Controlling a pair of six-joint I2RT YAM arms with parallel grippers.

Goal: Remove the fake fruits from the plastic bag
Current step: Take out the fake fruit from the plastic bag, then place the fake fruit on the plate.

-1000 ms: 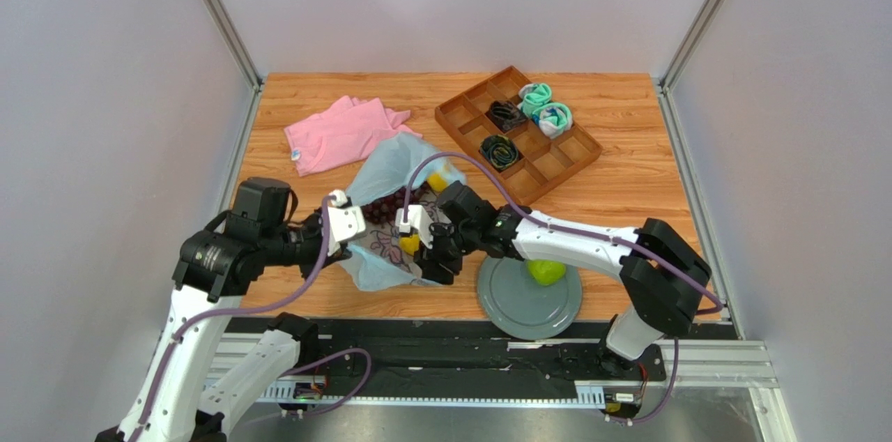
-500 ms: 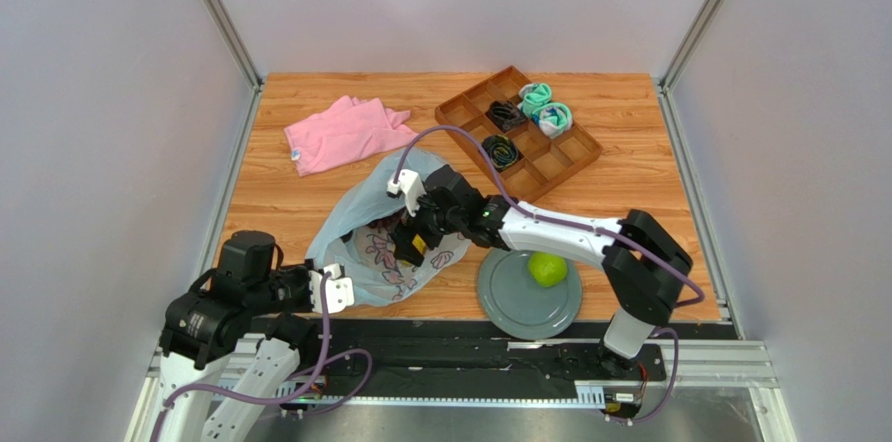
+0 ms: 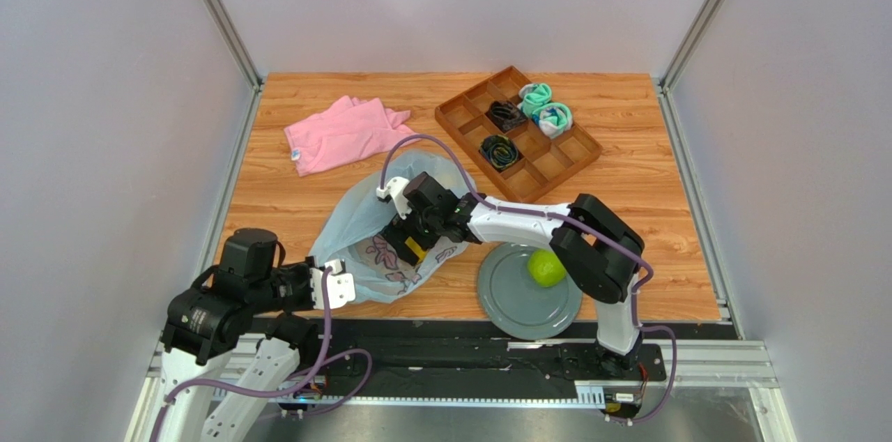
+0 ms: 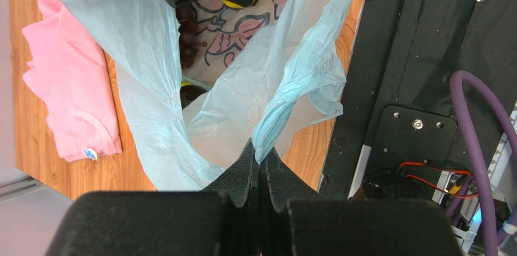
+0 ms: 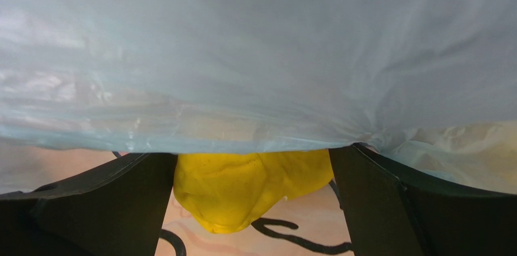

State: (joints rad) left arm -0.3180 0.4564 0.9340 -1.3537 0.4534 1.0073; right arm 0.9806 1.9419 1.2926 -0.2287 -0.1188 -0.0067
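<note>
The pale-blue plastic bag lies on the table with its cartoon print showing. My left gripper is shut on the bag's near edge, and the left wrist view shows its fingers pinching the film. My right gripper is inside the bag under the film. In the right wrist view it is open around a yellow fruit that lies between its fingers. A dark grape bunch shows inside the bag. A lime-green apple sits on a grey plate.
A pink cloth lies at the back left and also shows in the left wrist view. A wooden compartment tray with rolled socks stands at the back right. The black base rail runs along the near table edge.
My left arm has pulled back toward the near left with the bag edge, lowering the bag onto the table. My right gripper has moved down and toward the back, deeper under the film.
</note>
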